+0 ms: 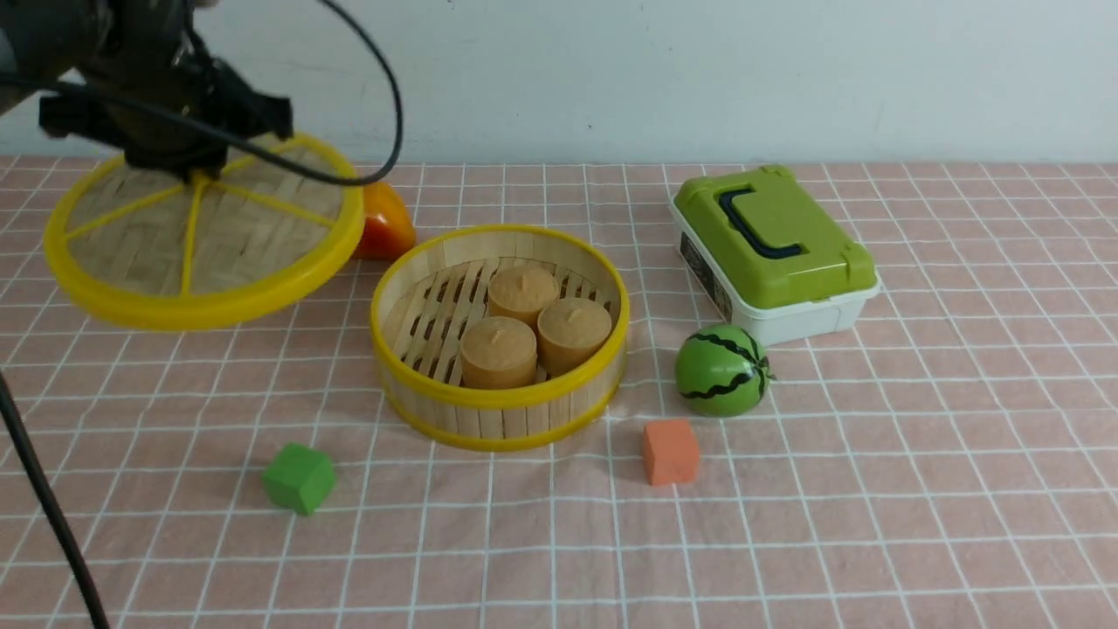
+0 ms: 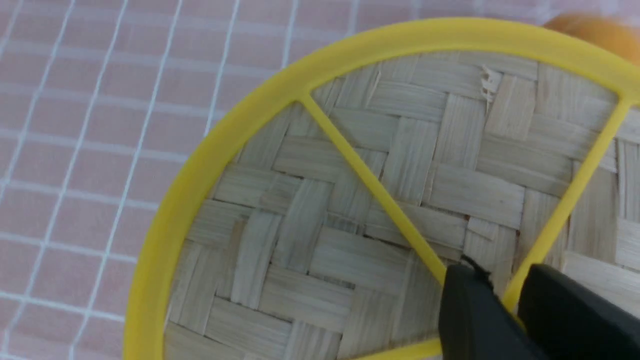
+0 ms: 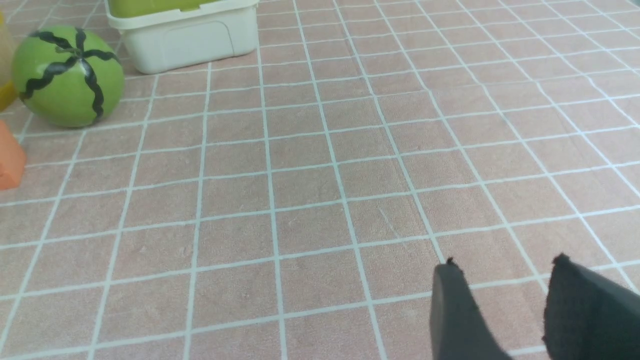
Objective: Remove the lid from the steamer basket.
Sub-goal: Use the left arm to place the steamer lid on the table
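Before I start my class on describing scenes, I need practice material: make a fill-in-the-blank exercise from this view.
1. The left gripper grips the ____ by its centre.
2. The steamer basket holds ____ buns.
3. The lunch box has a ____ lid.
4. The block nearest the watermelon is ____.

Missing words: basket's lid; three; green; orange.

Our left pincer points down, tips nearly together, clamped; our left arm comes in from that pincer's left, wrist directly above it. Our right pincer: fingers apart, gap between them, nothing gripped. Rest of right arm out of view.
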{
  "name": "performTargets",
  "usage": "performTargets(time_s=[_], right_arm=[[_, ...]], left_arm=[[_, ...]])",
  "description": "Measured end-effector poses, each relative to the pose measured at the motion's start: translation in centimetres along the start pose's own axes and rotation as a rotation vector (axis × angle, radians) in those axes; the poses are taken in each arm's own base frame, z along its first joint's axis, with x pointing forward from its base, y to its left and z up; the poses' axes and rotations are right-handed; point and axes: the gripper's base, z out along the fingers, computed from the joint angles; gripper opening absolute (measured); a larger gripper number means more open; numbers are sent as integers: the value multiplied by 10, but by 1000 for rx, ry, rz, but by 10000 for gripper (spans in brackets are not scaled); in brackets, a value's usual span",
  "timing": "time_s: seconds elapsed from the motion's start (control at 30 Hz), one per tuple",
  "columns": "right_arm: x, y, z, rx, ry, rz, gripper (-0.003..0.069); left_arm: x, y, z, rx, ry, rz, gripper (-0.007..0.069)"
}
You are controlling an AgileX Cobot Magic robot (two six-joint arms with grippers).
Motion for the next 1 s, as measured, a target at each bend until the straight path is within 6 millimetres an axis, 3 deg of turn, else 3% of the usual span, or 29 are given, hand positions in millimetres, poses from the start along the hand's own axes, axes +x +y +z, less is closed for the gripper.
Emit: performTargets(time_s=[0.13, 0.37, 0.7, 1.0], right_arm=[[0, 0, 0, 0, 0, 0, 241], [0, 0, 0, 0, 0, 0, 241], [0, 0, 0, 0, 0, 0, 241], [0, 0, 0, 0, 0, 0, 241]], left_arm=[[28, 2, 39, 37, -8, -33, 109], [46, -4, 79, 28, 2, 21, 110], [44, -6, 85, 42, -31, 44, 111], [41, -2, 79, 10, -38, 82, 111]])
